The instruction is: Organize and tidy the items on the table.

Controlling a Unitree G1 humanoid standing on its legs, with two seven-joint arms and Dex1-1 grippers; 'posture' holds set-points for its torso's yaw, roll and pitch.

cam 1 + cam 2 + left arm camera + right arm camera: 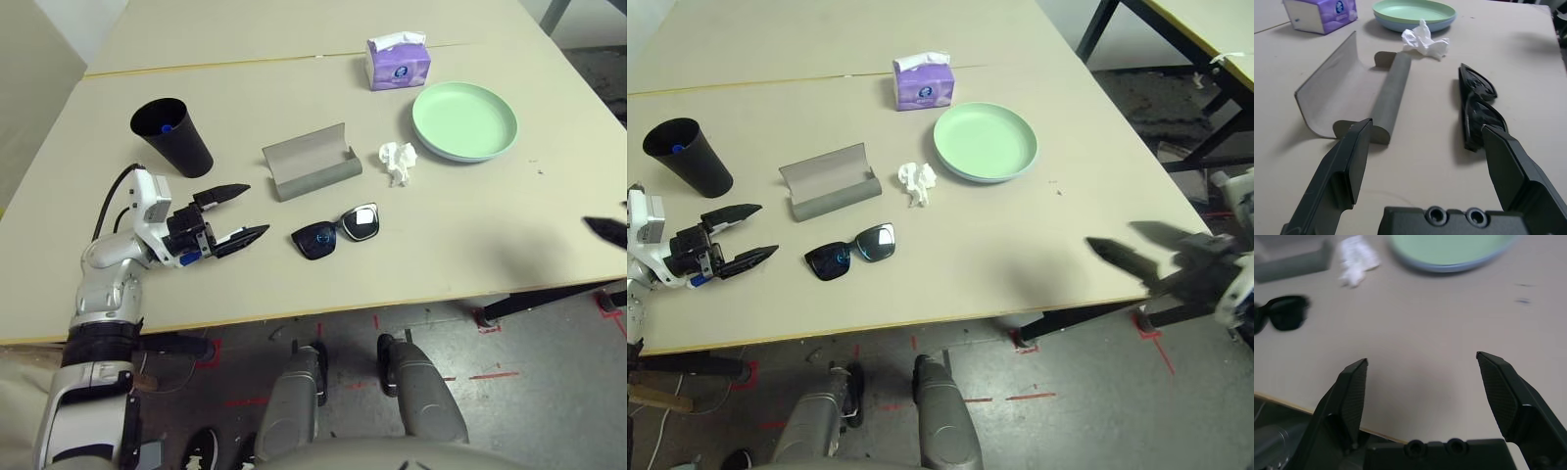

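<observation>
Head views: glasses case (312, 161) lies open mid tabletop (294, 284). Sunglasses (336, 231) just in front of case, apart from it. Tissue (398, 162) right of case; green plate (464, 119) stacked on blue plate (441, 153) further right. Black cup (172, 135) w/ blue-capped marker (167, 126) inside, left of case. Purple tissue box (398, 61) behind case, right.

Left hand (235, 215) released, empty, front-left of case, pointing at sunglasses. Right hand (1141, 255) spread wide, empty, far right of case at tabletop edge.

Left wrist: fingers (1347, 161) apart, case and sunglasses ahead.

Right wrist: fingers (1352, 391) apart, bare tabletop between.
</observation>
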